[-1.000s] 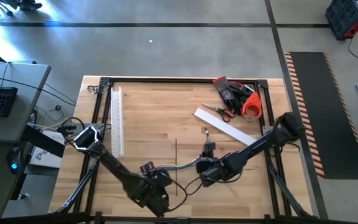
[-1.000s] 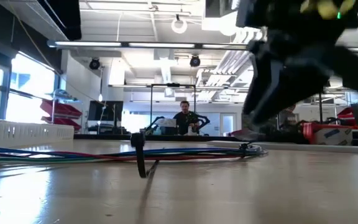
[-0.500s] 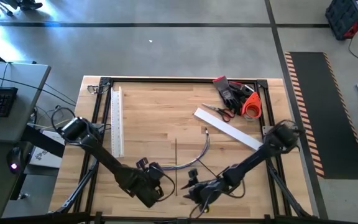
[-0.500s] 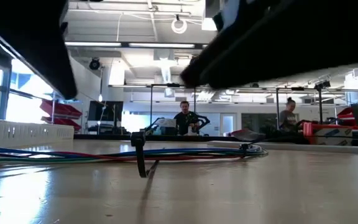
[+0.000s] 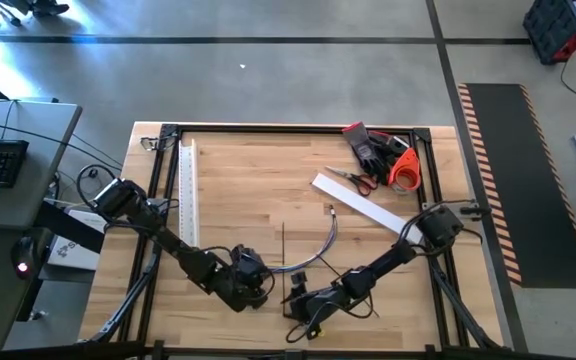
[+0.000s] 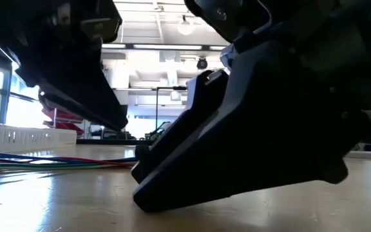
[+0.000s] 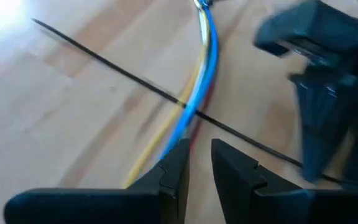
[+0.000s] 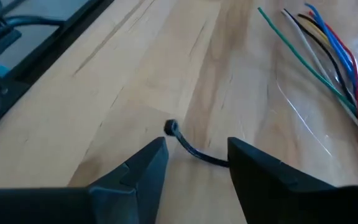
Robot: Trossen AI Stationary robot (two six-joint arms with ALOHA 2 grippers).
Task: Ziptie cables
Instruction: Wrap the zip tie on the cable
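Wooden plank tabletop [image 5: 248,180]. Limp multicoloured cables [image 7: 201,81] arc near the front edge, crossed by a thin stiff black ziptie [image 7: 104,62]. Left gripper [image 7: 197,163] hovers over them, fingers narrowly parted, empty. Right gripper [image 8: 194,163] gapes, straddling the ziptie head [image 8: 171,128].

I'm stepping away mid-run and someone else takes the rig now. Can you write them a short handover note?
Left tool: open a little, empty, low over the blue, yellow and red limp cables where a thin stiff black ziptie crosses them.
Right tool: open, empty, at the near table edge, around the head end of the same black ziptie.
Done: ziptie laid across bundle.
Left: loop and cinch it.
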